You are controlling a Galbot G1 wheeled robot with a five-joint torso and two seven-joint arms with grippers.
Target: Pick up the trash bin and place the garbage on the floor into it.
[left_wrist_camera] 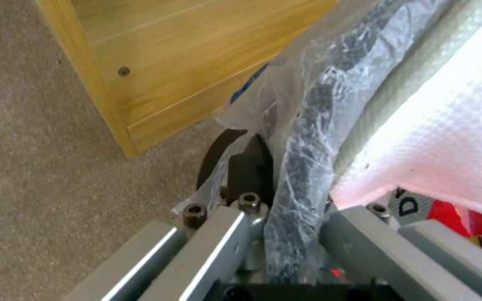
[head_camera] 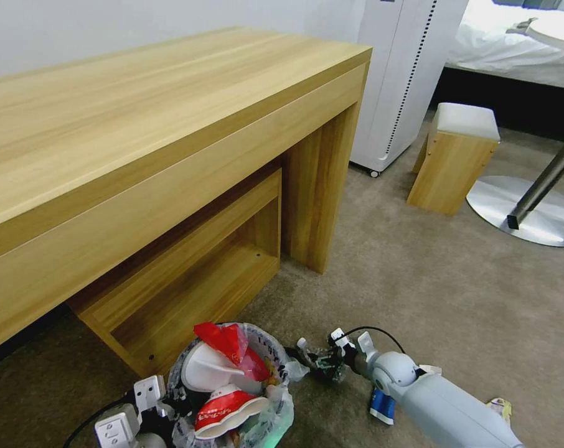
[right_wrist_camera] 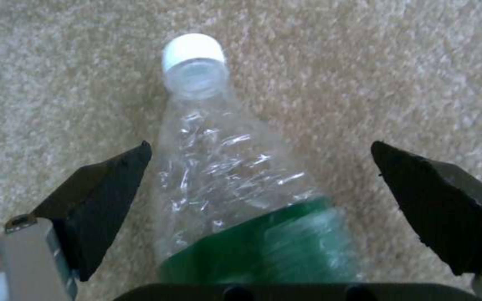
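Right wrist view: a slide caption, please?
Open right gripper straddles a crumpled clear green-labelled plastic bottle lying on beige carpet.

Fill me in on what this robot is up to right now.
It is clearing litter off the carpet. The left gripper is clamped on the bag-lined rim of the trash bin, which already holds a red wrapper and a red-white cup. The right gripper is open, one finger on each side of a crushed, green-labelled bottle lying on the floor beside the bin.
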